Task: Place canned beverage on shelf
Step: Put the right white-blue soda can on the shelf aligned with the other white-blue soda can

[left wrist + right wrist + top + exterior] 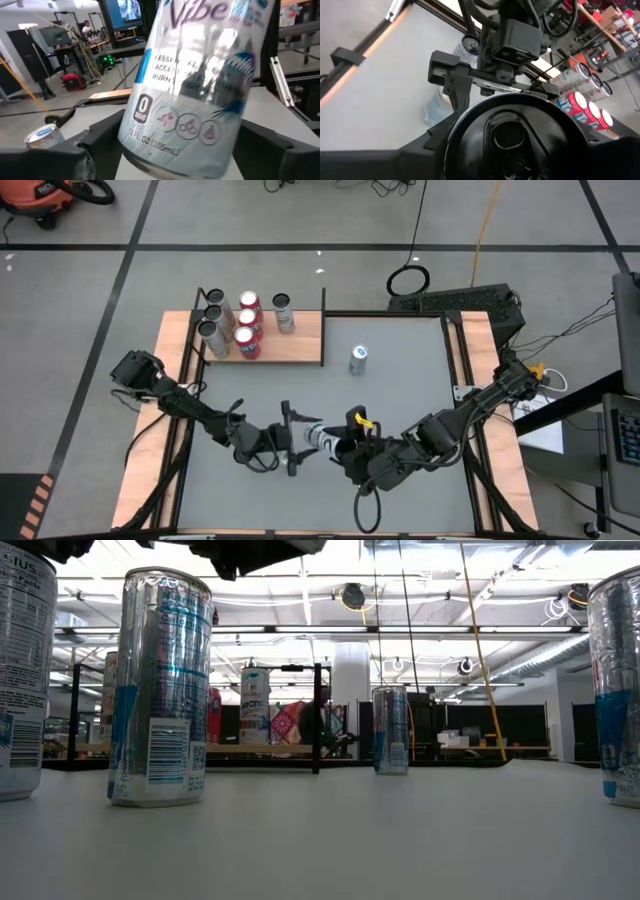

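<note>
The silver can (318,437) is held tilted above the table's near middle, long axis running left to right between the two arms. The right gripper (345,444) clamps its top end. The left gripper (298,438) brackets the bottom end with fingers (100,137) spread wide, contact not clear. The shelf (290,340) sits at the far left, well apart.
</note>
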You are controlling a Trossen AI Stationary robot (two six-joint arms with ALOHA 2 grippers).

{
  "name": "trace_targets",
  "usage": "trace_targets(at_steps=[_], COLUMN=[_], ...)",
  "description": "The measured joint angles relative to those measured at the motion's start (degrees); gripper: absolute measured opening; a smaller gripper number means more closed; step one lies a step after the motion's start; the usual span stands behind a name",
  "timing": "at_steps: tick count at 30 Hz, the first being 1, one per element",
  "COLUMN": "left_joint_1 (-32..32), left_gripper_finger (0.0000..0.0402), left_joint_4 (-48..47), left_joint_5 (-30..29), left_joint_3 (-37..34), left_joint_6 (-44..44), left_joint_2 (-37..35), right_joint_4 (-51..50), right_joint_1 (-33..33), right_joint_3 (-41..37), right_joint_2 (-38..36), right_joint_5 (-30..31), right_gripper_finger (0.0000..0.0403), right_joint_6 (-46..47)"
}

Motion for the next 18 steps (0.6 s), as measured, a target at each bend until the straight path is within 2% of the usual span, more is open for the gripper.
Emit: trace_targets(at_steps=[8, 14, 18], left_joint_1=[-0.1, -0.6, -1.3], left_gripper_finger=[0.0259, 0.0259, 0.0261], left_joint_4=[-0.3, -0.1, -0.1], left_joint_5=[0.2, -0.4, -3.9], left_joint_3=[-0.1, -0.1, -0.1], left_joint_6=[0.2, 0.0, 0.6], left_joint_2=[0.0, 0.0, 0.0], right_joint_4=[0.0, -0.2, -2.4], right_joint_1=[-1.1, -1.1, -1.1], right_joint_3=[0.1, 0.1, 0.1], right_joint_2=[0.0, -0.1, -0.1], right_joint_5=[-2.8, -2.4, -1.8], right_gripper_finger=[0.0215, 0.0246, 0.0278], right_joint_6=[1.1, 3.8, 9.2])
